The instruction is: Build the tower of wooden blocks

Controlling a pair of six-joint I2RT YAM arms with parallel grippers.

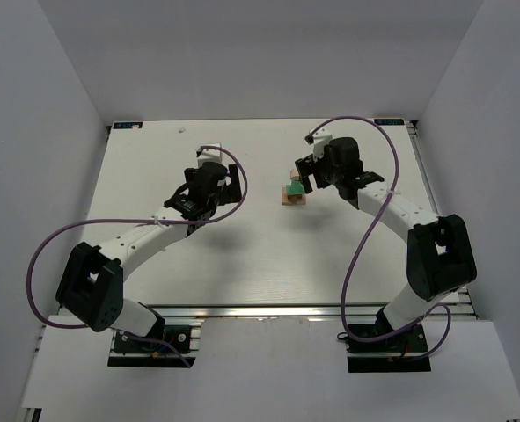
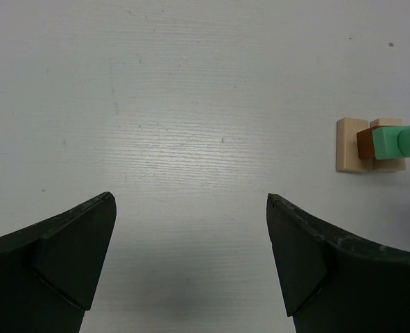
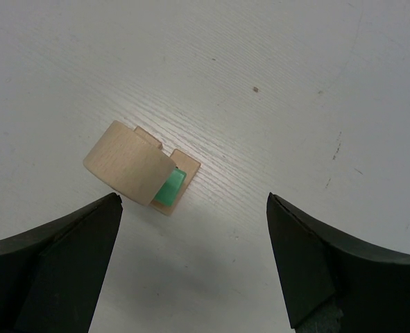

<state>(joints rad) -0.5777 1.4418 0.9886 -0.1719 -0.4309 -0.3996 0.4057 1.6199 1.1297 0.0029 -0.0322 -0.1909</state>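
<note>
The wood block tower stands near the table's middle, just left of my right gripper. In the right wrist view it shows from above: a pale tan rounded block on top, a mint green block under it, tan pieces at the base. It lies up and left of my open, empty right gripper. In the left wrist view the tower sits at the far right, showing tan, dark brown and green parts. My left gripper is open and empty, well left of it.
The white table is bounded by grey walls at the back and sides. Purple cables loop off both arms. A metal rail runs along the near edge.
</note>
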